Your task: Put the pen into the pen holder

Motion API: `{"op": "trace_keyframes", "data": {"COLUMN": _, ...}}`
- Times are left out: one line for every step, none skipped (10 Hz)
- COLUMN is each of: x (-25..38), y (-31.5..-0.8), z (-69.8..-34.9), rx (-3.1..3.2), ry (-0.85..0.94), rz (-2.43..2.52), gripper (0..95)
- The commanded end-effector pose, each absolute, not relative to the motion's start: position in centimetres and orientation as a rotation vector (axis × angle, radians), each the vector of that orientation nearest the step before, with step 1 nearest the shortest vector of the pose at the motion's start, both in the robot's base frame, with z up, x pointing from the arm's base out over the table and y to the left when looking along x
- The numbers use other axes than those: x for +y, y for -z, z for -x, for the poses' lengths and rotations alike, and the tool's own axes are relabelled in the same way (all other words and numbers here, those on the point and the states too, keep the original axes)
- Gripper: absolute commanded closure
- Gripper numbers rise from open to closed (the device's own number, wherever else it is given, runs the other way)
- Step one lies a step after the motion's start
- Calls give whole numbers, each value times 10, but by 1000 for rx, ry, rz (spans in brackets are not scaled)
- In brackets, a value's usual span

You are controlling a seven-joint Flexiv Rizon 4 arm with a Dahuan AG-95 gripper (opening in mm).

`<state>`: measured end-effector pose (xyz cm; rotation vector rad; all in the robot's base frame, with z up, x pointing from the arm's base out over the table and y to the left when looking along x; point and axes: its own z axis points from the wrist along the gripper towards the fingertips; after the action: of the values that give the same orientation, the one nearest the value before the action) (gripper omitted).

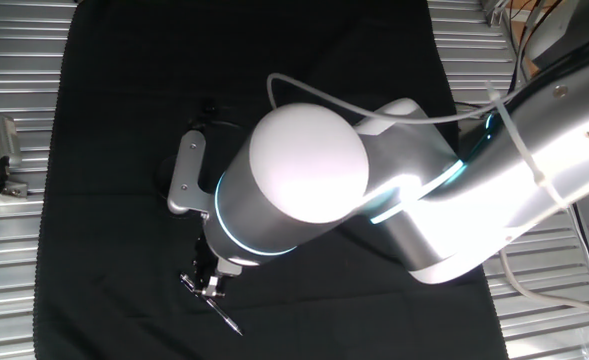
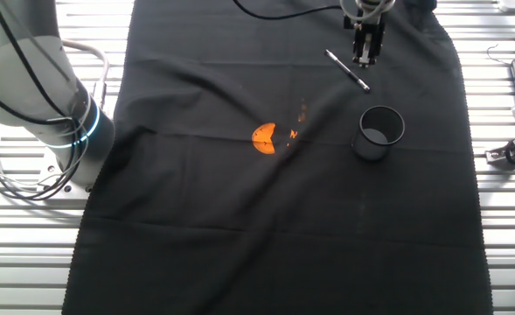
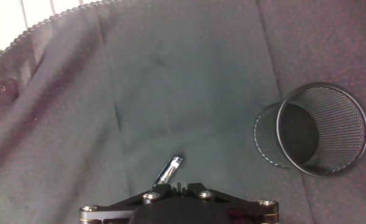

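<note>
The hand (image 2: 366, 59) hangs low over the pen (image 2: 347, 70), which lies flat on the black cloth (image 2: 240, 210) near the upright pen holder (image 2: 378, 132); its fingers are closed.

No readable text, labels, brands, numbers or signs in any view

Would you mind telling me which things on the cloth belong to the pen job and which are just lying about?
Belonging to the job:
- pen
- pen holder
- gripper, at the pen

Just lying about:
- orange lump with small orange bits beside it
</note>
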<state>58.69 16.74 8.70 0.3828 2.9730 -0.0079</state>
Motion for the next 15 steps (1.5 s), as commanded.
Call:
{"op": "trace_keyframes", "data": {"x": 166, "y": -87, "z": -585, "rx": 2975, "ry": 4, "rz": -383, "gripper": 950}}
{"op": "trace_keyframes", "data": {"x": 166, "y": -87, "z": -585, "rx": 2976, "ry": 2, "rz": -383, "gripper": 950}}
{"op": "trace_keyframes", "data": {"x": 166, "y": -87, "z": -585, "rx": 2978, "ry": 4, "rz": -383, "gripper": 950}}
{"op": "trace_keyframes", "data": {"x": 166, "y": -87, "z": -585, "rx": 2980, "ry": 6, "rz": -383, "gripper": 950}}
{"op": "trace_keyframes", "data": {"x": 166, "y": -87, "z": -585, "rx": 2982, "ry": 10, "rz": -384, "gripper": 950}}
{"op": "trace_keyframes", "data": {"x": 166, "y": -87, "z": -585, "rx": 2982, "ry": 13, "rz": -384, "gripper": 950}}
{"op": "trace_keyframes", "data": {"x": 166, "y": -87, "z": -585, "rx": 2981, "ry": 7, "rz": -376, "gripper": 950}}
{"op": "trace_keyframes", "data": {"x": 166, "y": -87, "z": -585, "rx": 2999, "ry": -2, "rz": -298, "gripper": 950}}
{"op": "trace_keyframes", "data": {"x": 166, "y": -87, "z": -585, "rx": 3013, "ry": -15, "rz": -232, "gripper": 950}}
{"op": "trace_keyframes", "data": {"x": 166, "y": -87, "z": -585, "rx": 3034, "ry": -24, "rz": -147, "gripper": 950}}
{"op": "trace_keyframes", "data": {"x": 166, "y": -87, "z": -585, "rx": 3037, "ry": -42, "rz": -80, "gripper": 950}}
{"op": "trace_keyframes", "data": {"x": 166, "y": -87, "z": -585, "rx": 3039, "ry": -47, "rz": -27, "gripper": 950}}
{"op": "trace_keyframes", "data": {"x": 166, "y": -87, "z": -585, "rx": 3040, "ry": -36, "rz": 7, "gripper": 950}}
{"op": "trace_keyframes", "data": {"x": 166, "y": -87, "z": -585, "rx": 3039, "ry": -39, "rz": 5, "gripper": 950}}
{"op": "trace_keyframes", "data": {"x": 166, "y": -87, "z": -585, "rx": 3038, "ry": -42, "rz": -9, "gripper": 950}}
